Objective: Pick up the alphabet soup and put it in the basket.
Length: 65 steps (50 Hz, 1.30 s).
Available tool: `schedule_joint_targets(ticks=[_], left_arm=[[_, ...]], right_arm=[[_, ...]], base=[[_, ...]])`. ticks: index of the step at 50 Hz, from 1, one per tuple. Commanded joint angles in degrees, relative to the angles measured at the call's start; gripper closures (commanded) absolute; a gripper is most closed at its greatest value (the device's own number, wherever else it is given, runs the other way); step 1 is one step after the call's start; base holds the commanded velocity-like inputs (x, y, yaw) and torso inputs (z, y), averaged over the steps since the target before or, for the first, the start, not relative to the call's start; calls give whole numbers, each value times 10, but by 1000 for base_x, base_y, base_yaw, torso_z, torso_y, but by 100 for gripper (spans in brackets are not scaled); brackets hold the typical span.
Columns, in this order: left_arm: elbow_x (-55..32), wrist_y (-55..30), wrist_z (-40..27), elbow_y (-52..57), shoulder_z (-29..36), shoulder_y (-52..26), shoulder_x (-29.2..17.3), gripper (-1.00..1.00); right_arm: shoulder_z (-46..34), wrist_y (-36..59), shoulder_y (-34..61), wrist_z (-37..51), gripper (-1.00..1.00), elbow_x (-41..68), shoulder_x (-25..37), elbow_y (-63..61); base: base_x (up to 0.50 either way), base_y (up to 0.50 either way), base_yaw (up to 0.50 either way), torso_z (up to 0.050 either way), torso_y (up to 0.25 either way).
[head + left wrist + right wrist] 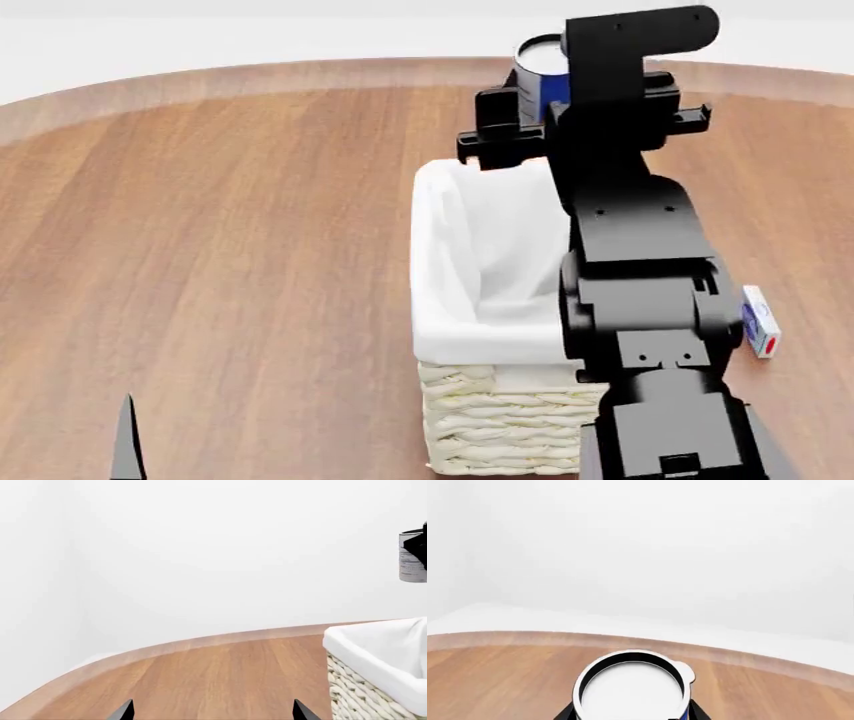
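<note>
In my left wrist view, the basket (373, 665) is sitting on the tabletop (220, 680) beside my left hand (212, 711), whose two fingertips are spread wide with nothing between them; I am keeping this hand low and off to the side so the basket is left free. Above the basket's rim, the alphabet soup (410, 557) is hanging in the air. In the head view, my right hand (561, 125) is pinching the alphabet soup (541, 72) upright just past the basket's (461, 250) far end, lifted so it can pass over the cloth-lined rim. A small box (759, 320) is lying beside the basket. In the right wrist view, I am looking down on the can's (630, 690) pale top.
</note>
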Motion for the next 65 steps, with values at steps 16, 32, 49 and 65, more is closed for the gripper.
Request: schedule_joint_targets(ticks=[16,32,49,65], left_arm=[[-4,9,-3,-10,1,0,-3,-100],[-7,13,-5,-13,-1,0,-6,-100],[-8,12,-8,-13,3,-1,-7,-100],[-10,10,-10,-12,4,-3,-9,-100]], right_arm=[[69,116,13,-24,100,-103,-21,53],[99,128,-20,-23,100,-113,-16,53],[108,129,-52,-24,100,-115,-14,53],[109,127,-67,-27,100,-115,-14,53]], base=[[0,0,0,0,1],[0,0,0,1,1],[0,0,0,0,1],[0,0,0,0,1]])
